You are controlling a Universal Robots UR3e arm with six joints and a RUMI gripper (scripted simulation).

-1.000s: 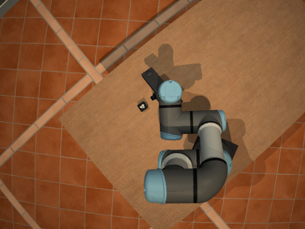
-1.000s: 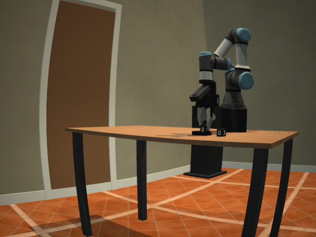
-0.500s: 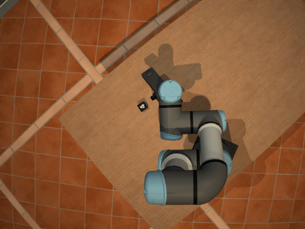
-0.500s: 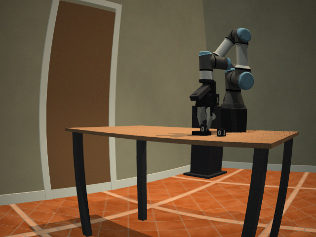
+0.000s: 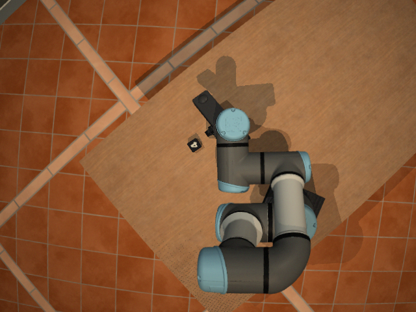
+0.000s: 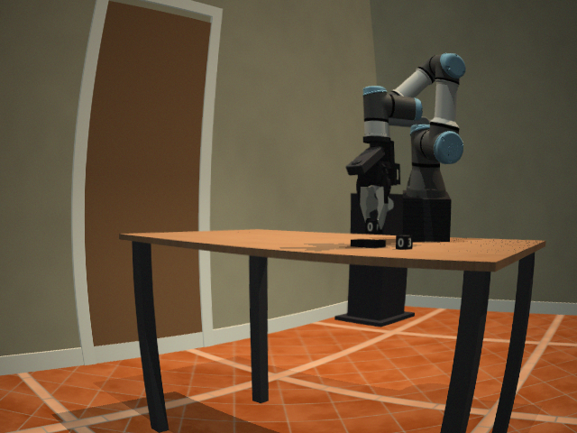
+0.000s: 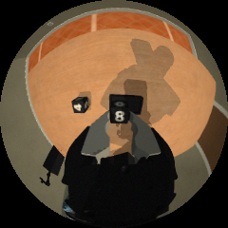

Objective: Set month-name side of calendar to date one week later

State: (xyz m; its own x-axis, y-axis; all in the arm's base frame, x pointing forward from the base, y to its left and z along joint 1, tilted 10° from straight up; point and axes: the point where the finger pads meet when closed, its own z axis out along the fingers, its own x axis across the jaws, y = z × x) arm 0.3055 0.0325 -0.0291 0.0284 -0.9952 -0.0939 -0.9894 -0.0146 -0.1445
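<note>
My gripper (image 6: pixel 375 226) (image 7: pixel 119 111) is shut on a black cube (image 6: pixel 370 226) (image 7: pixel 119 115). The held cube shows a white 0 in the exterior view and an 8 in the wrist view. It hangs a little above the black tray (image 6: pixel 360 243) (image 7: pixel 135 103), with a gap between them in the exterior view. The other black cube (image 5: pixel 194 145) (image 6: pixel 404 242) (image 7: pixel 80 104) lies on the table beside the tray, with a 4 on top and 0 and 3 on the sides facing the exterior camera. The arm hides the tray and held cube in the top view. No month's name is readable.
The wooden table (image 5: pixel 141 174) (image 6: pixel 261 237) carries the tray and the loose cube. The loose cube stands close to the tray, on its right in the exterior view and its left in the wrist view. The arm's black pedestal (image 6: pixel 377 293) stands behind the table in the exterior view.
</note>
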